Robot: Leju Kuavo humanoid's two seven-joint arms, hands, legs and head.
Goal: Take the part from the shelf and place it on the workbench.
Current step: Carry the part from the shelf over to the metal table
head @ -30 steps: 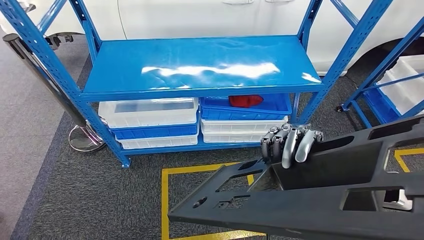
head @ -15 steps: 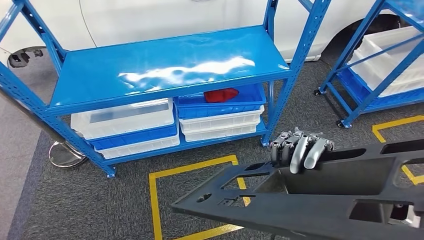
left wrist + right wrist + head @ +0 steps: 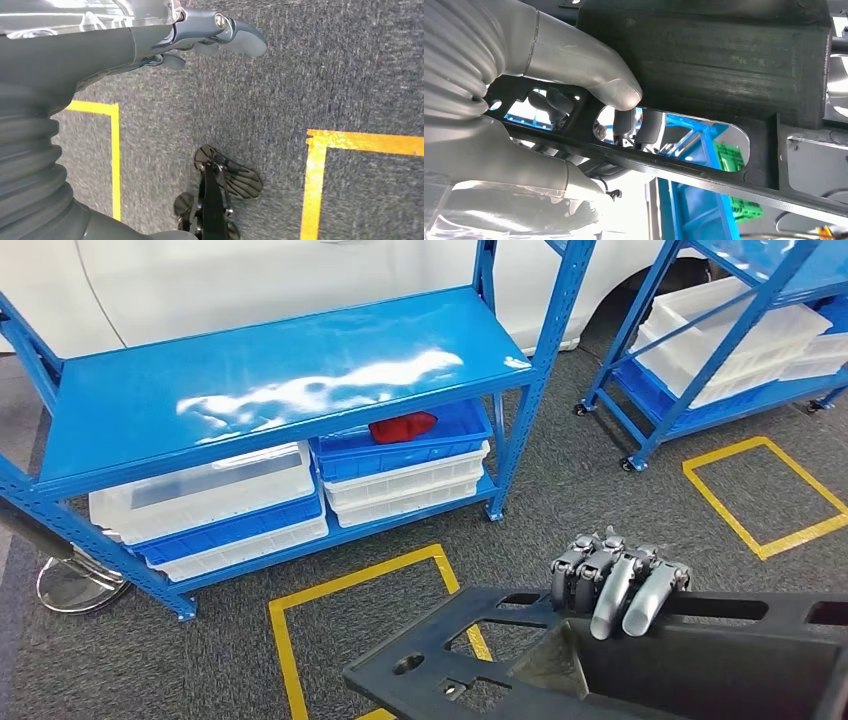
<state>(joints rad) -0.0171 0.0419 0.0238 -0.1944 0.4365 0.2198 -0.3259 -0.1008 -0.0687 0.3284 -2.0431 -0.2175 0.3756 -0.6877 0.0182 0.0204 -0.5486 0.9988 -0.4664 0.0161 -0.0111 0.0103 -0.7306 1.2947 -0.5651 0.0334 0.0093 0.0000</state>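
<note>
The right robot hand (image 3: 618,585) holds the part (image 3: 600,665), a long black moulded panel with cut-outs, its fingers (image 3: 640,598) hooked over the far edge and, in the right wrist view, its thumb (image 3: 589,70) pressed on the opposite face. The part is carried low in front of the body, off the shelf and not yet on any desk.

The left robot hand (image 3: 220,35) hangs over the grey carpet with nothing seen in it; whether its fingers are spread or curled, I cannot tell.

Beyond lie yellow floor markings (image 3: 360,580), then the blue shelf (image 3: 250,390) with stacked bins (image 3: 220,495) and a red object (image 3: 402,426), and a second rack (image 3: 720,330).

Risk, as I judge it: one hand grips a long panel near its edge, so it could tilt, slip, or clip a shelf upright while being carried.
</note>
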